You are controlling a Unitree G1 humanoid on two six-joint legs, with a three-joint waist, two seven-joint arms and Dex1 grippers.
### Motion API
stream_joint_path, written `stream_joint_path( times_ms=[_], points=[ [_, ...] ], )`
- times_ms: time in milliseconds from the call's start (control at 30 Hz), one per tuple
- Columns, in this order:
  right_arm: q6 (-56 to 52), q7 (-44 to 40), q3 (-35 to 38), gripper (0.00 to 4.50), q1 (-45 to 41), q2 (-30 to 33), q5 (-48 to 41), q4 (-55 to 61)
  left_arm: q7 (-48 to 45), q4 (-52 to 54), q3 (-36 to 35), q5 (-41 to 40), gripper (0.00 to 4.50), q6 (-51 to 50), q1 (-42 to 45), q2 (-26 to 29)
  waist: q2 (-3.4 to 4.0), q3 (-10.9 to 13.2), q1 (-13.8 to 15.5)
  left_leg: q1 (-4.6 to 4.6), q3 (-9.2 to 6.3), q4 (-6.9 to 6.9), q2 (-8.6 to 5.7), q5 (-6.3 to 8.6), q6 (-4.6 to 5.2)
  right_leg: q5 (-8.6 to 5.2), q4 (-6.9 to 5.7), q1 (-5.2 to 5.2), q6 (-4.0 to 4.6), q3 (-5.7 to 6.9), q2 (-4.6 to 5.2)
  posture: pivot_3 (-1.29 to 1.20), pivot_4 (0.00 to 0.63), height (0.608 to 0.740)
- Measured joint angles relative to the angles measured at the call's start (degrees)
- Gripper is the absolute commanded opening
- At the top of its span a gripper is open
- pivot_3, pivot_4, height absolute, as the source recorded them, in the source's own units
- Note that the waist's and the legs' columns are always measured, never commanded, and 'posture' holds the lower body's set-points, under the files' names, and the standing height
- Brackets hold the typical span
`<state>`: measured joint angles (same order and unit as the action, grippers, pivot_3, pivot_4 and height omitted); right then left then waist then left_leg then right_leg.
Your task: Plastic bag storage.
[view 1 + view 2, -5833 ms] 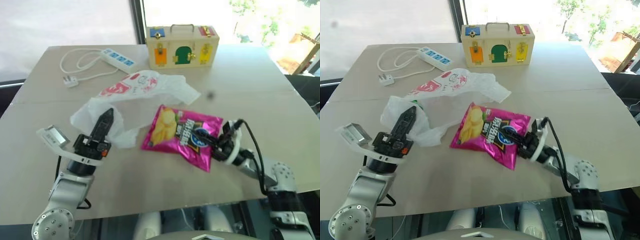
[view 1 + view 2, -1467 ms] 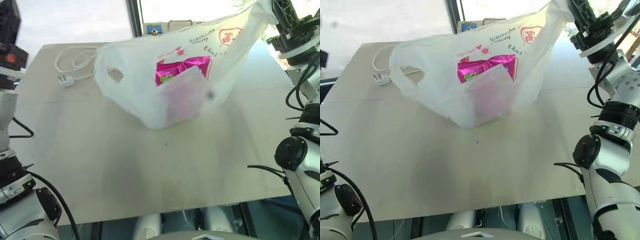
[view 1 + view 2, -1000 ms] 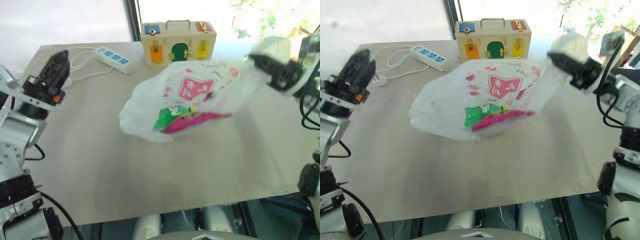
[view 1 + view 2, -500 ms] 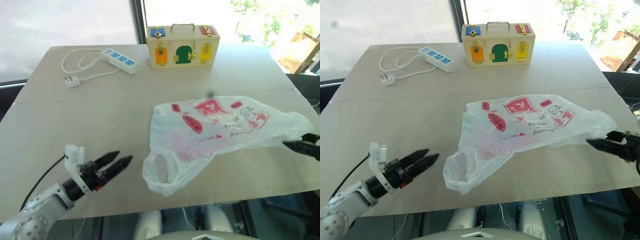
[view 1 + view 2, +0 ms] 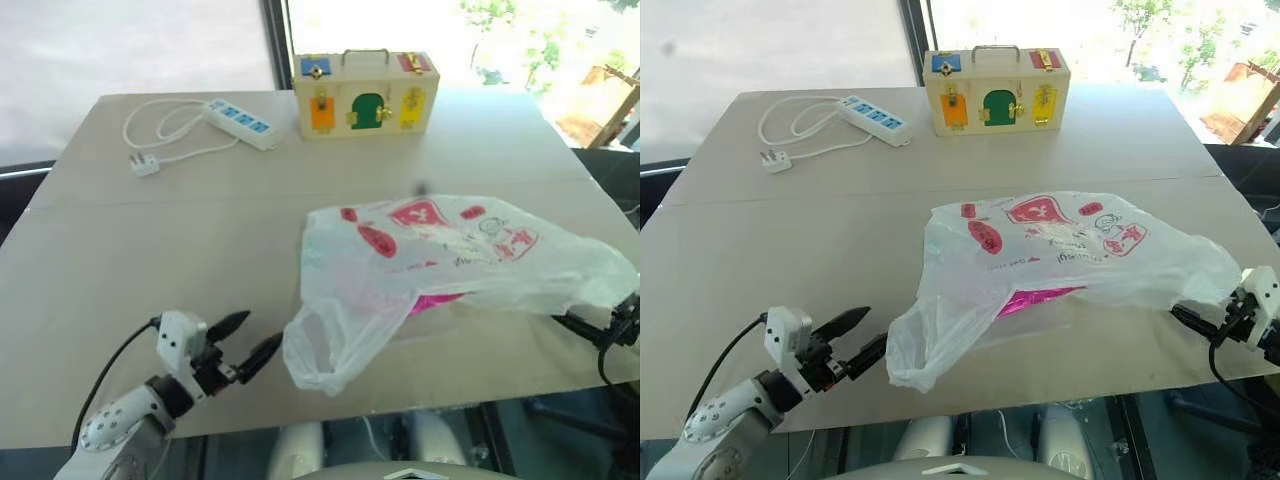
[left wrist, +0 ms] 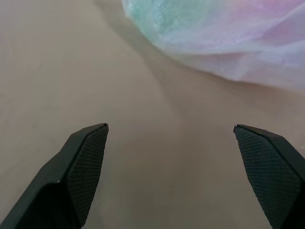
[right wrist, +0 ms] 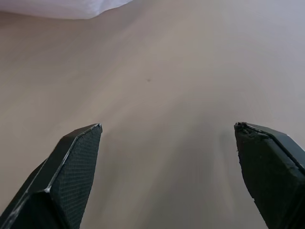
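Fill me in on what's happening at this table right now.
A two-armed robot is packing things into a plastic bag. The bag lies on the table, with something magenta showing through its skin. Neither gripper holds it: the left gripper sits open just off the bag's handle end, and the right gripper is open at the other end.
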<state>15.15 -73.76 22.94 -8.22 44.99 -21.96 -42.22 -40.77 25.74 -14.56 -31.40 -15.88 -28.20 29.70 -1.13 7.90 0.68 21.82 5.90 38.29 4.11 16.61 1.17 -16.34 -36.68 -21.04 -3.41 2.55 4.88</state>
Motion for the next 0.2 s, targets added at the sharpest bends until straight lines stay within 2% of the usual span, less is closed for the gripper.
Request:
stream_joint_path(
  times_ms=[200],
  points=[
    [3.02,-2.22,0.04,4.50,-1.97,0.02,-0.02,-6.29,0.45,-1.92,1.23,5.94,4.46,5.64,0.03,-1.04,0.02,-0.01,0.02,-0.02,0.02,-0.01,0.01,0.01,0.01,0.00,-0.02,0.01,0.00,-0.04,0.01,0.00,0.150,0.740]
  ],
)
